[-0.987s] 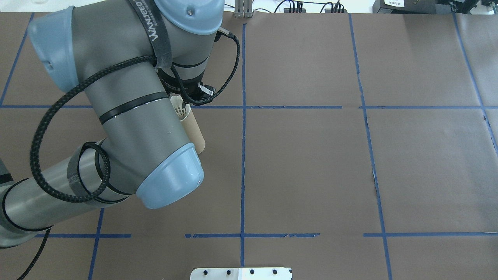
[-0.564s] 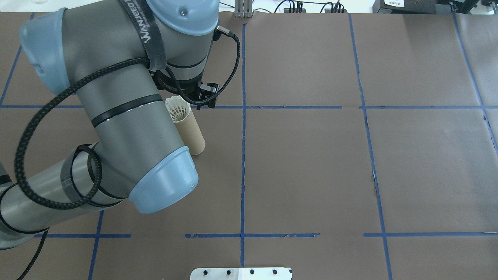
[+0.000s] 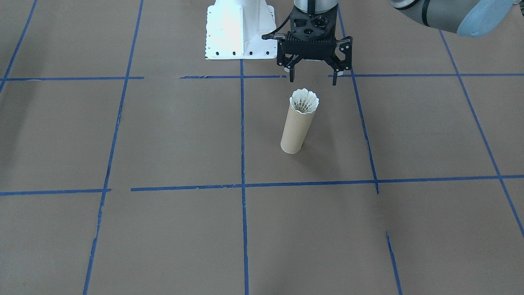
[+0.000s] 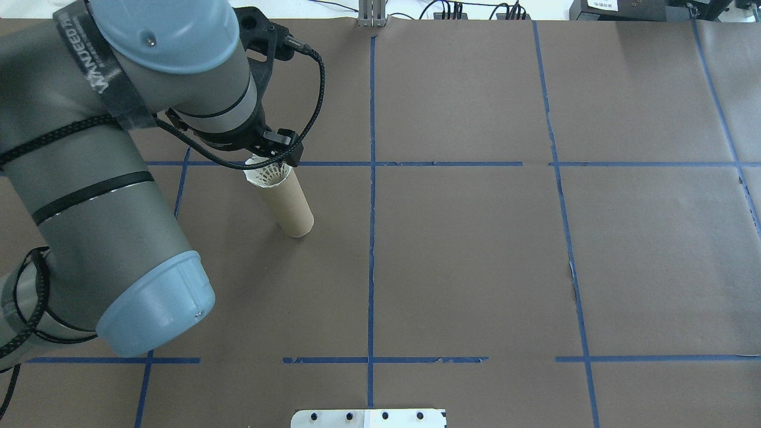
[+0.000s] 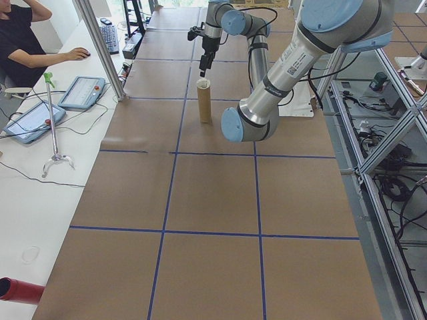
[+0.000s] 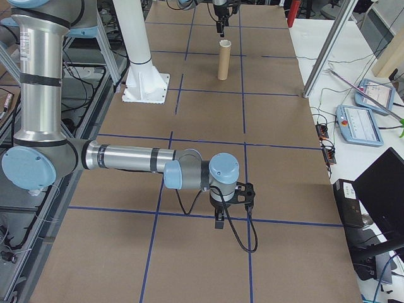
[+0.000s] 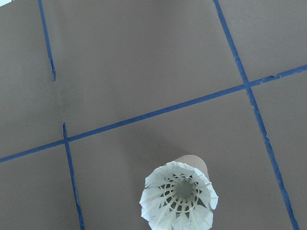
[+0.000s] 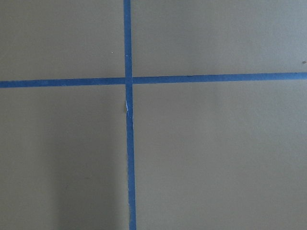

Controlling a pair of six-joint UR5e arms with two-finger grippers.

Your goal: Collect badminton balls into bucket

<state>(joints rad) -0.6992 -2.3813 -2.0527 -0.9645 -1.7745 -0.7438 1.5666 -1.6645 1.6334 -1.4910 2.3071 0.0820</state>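
The left gripper [image 3: 313, 78] hangs just above the tube, jaws spread wide and holding nothing. Below it the shuttlecock [image 3: 304, 101] sits cork-down in the mouth of the upright cardboard tube [image 3: 297, 129], its feather skirt flaring at the rim. It looks very light and easily crushed; any further handling should pinch the cork, not the feathers. The right gripper [image 6: 219, 218] is parked far off; its opening cannot be judged.

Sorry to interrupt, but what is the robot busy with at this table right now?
It is collecting a shuttlecock into a cardboard tube. The shuttlecock sits in the tube's open top, feathers flaring above the rim. The left pincer hovers just above it, open and empty. The right pincer is far away over bare table.
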